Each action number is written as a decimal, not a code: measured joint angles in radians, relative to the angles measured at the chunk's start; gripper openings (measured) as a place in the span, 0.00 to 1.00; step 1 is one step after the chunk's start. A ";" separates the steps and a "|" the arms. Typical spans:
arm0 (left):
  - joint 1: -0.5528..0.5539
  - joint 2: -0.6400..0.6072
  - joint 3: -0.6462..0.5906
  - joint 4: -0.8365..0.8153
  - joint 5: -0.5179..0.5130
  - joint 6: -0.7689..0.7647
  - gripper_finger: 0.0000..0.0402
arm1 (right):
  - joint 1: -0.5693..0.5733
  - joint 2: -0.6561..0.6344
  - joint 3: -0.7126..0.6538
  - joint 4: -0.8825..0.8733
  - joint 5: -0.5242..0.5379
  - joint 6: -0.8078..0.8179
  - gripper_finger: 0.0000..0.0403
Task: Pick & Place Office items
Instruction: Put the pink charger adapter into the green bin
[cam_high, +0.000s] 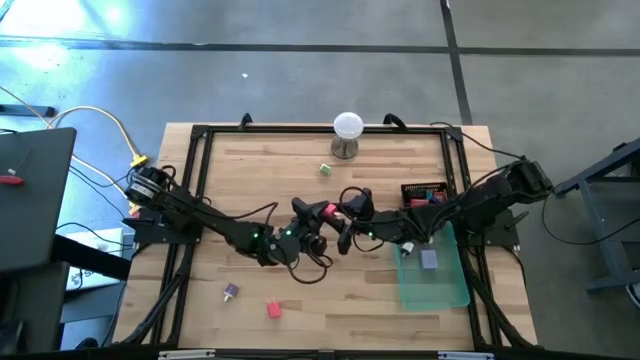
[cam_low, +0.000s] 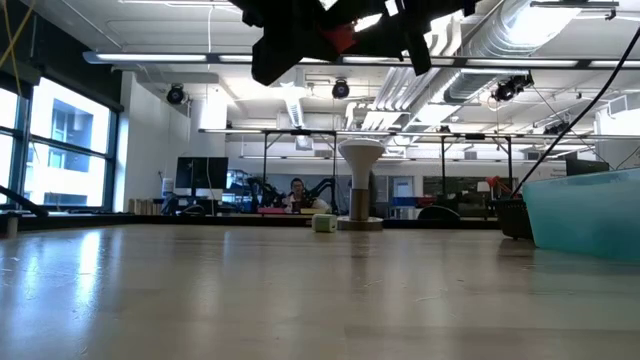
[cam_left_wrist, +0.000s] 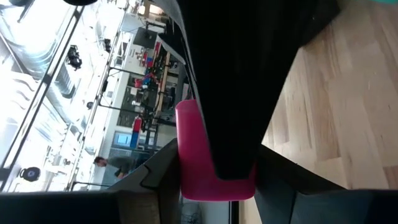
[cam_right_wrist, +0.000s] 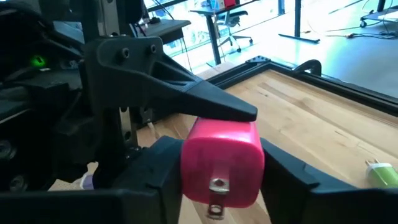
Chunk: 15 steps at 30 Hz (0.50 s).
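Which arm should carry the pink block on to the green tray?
Right. The right gripper and left gripper both have their jaws on the pink blocky plastic piece mid-table, and the translucent green tray lies on the right arm's side, far from the left arm's base.

tabletop (cam_high: 260, 165): light wood, black frame around
upper centre: white ball on stand (cam_high: 347, 133), pale green piece (cam_high: 325, 169)
lower left: purple piece (cam_high: 231, 292), red piece (cam_high: 273, 309)
right: green tray (cam_high: 440, 285), black bin (cam_high: 424, 193)
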 joint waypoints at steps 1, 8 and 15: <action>0.000 0.000 0.000 -0.002 0.000 0.001 0.37 | -0.003 0.000 0.000 -0.008 -0.002 0.001 0.39; 0.000 0.000 -0.001 -0.003 0.002 0.002 0.37 | -0.010 0.000 0.000 -0.022 -0.015 -0.002 0.36; 0.000 0.000 -0.001 0.001 0.009 0.027 0.41 | -0.010 0.000 0.001 -0.033 -0.019 -0.012 0.36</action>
